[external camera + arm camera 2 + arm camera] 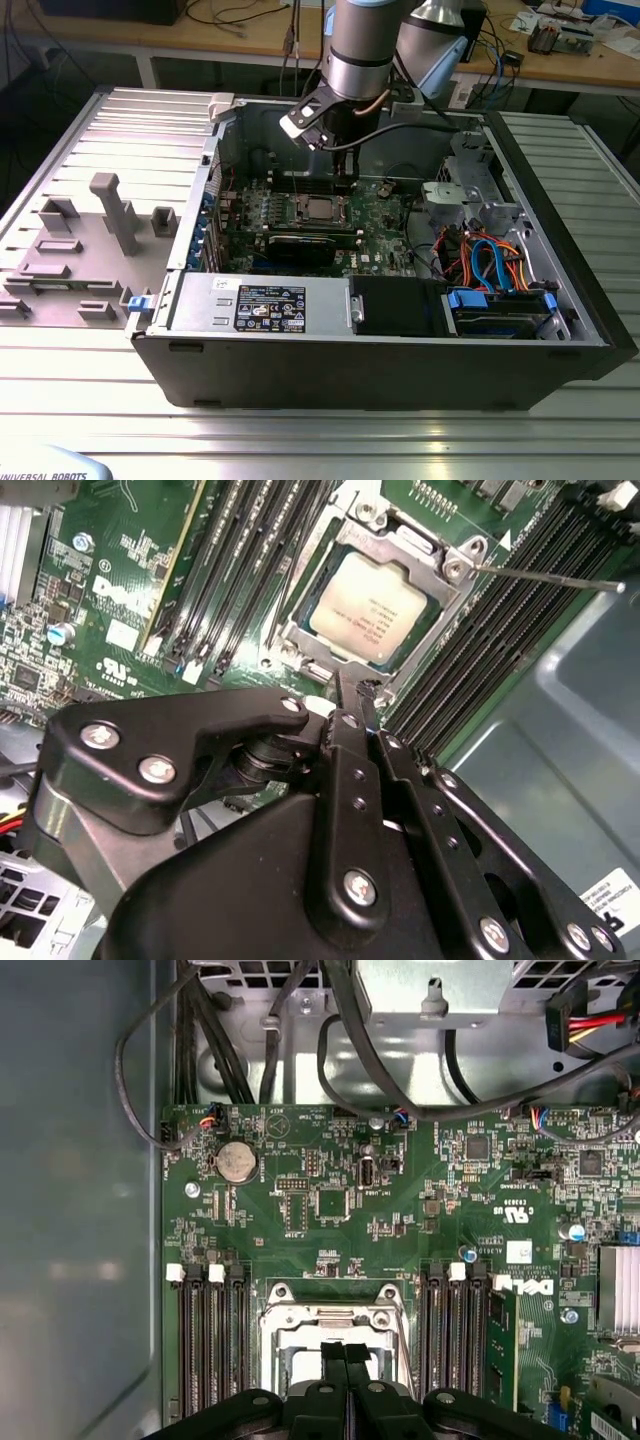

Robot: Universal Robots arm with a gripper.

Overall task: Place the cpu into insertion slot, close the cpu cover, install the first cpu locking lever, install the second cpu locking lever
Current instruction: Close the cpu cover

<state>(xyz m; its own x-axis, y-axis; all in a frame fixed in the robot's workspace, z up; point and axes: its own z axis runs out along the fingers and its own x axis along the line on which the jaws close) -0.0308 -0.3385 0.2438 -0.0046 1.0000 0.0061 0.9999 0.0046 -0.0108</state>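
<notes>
Silvery-grey and flat, the small square cpu (375, 605) sits in the metal-rimmed square insertion slot (457, 570) on the green motherboard (330, 1230), inside the open black steel computer case (350, 370). The thin silvery windowed cpu cover (300, 630) lies flat around it. A thin steel lever rod (545, 577) juts out over black memory slots (480, 650). The black metal gripper (358, 695) hangs at the slot's edge, fingers pressed together on nothing

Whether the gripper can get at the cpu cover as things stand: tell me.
Likely yes. In the second wrist view the gripper hangs close by the cpu cover at its edge, nothing lies between them, and the memory slots alongside sit low.
</notes>
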